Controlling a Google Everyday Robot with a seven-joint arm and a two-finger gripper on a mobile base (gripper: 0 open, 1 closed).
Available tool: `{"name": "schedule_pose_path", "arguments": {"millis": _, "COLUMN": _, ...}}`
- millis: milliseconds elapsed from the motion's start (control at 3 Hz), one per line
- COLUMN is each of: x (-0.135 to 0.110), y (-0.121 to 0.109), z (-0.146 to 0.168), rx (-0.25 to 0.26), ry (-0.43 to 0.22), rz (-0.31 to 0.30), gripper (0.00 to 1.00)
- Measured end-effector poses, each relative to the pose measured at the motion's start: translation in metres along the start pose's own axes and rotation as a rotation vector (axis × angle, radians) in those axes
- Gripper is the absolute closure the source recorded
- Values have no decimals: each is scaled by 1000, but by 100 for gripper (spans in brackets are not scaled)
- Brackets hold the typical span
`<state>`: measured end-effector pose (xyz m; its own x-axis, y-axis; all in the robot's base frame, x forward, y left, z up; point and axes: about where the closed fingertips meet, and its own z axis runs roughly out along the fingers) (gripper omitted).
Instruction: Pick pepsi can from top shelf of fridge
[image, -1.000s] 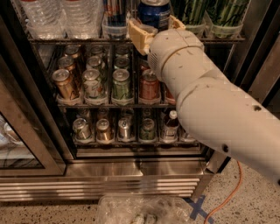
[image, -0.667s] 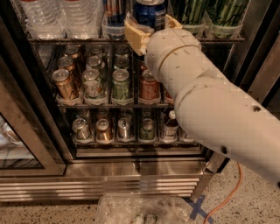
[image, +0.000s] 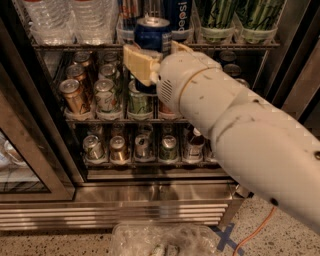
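Note:
My gripper (image: 159, 54) is shut on the pepsi can (image: 152, 34), a dark blue can with a silver lid. Its tan fingers (image: 137, 62) clamp the can from both sides. The can is upright, in front of the front edge of the top shelf (image: 75, 46) of the fridge (image: 150, 196). Behind it a tall blue can with white "pepsi" lettering (image: 181, 14) stands on that shelf. My white arm (image: 240, 130) covers the right half of the fridge interior.
Water bottles (image: 75, 17) stand at the top left and green cans (image: 235, 15) at the top right. Short soda cans (image: 105, 95) fill the middle rack, more cans (image: 135, 147) the lower one. The glass door (image: 20, 165) stands open at left. A plastic bag (image: 160, 240) and orange cable (image: 255, 232) lie on the floor.
My gripper has drawn the blue can down, left and outward from the top shelf; its silver lid now shows in full.

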<state>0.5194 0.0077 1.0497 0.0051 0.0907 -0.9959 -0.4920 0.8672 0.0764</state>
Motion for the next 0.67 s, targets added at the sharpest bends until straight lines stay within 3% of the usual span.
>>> {"name": "schedule_pose_path", "arguments": {"millis": 333, "x": 35, "y": 6, "z": -31, "rx": -102, "ry": 76, "rz": 106, "gripper": 100}}
{"name": "schedule_pose_path", "arguments": {"millis": 667, "x": 42, "y": 46, "z": -68, "rx": -210, "ry": 122, "rz": 172, "gripper": 100}}
